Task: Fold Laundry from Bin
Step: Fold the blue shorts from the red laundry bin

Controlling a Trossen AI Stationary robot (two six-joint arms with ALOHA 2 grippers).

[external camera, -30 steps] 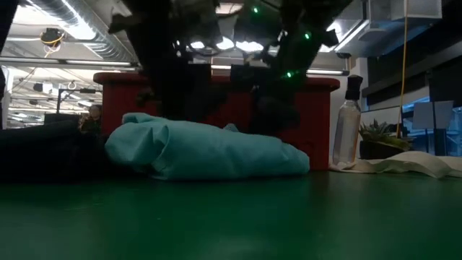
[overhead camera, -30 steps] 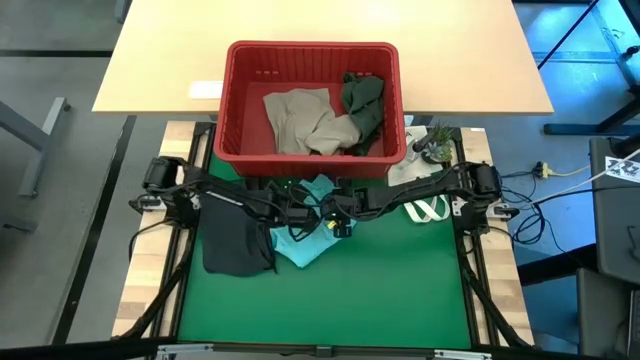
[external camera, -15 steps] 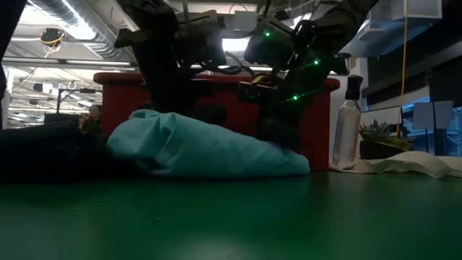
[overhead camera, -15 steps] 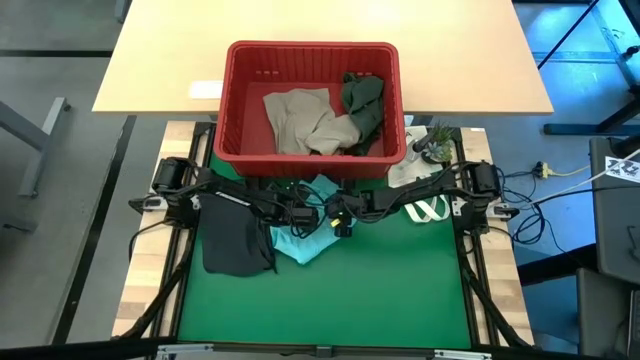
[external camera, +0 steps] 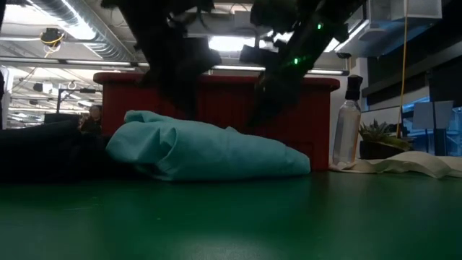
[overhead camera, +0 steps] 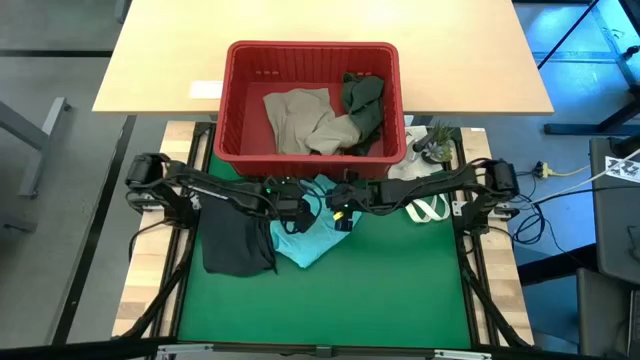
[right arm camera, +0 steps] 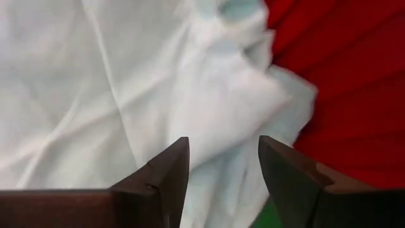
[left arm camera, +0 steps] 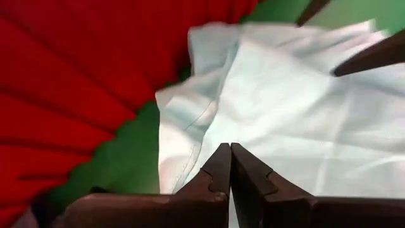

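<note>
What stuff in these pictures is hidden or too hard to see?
- Low view: the red bin hides whatever is inside; the arms cover part of its front wall.
- Low view: the black garment is too dark to tell its shape.
- High view: the arms cross over part of the teal garment.
- Left wrist view: the shut left tool shows no cloth between its tips; a pinch can't be ruled out.

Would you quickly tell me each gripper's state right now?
Left gripper: shut, holding nothing, above the teal garment.
Right gripper: open, empty, over the same garment.

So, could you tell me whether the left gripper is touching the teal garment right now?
Cannot tell. In the left wrist view the left gripper is shut with nothing between its fingers, above the teal garment, but no view shows contact or gap plainly.
</note>
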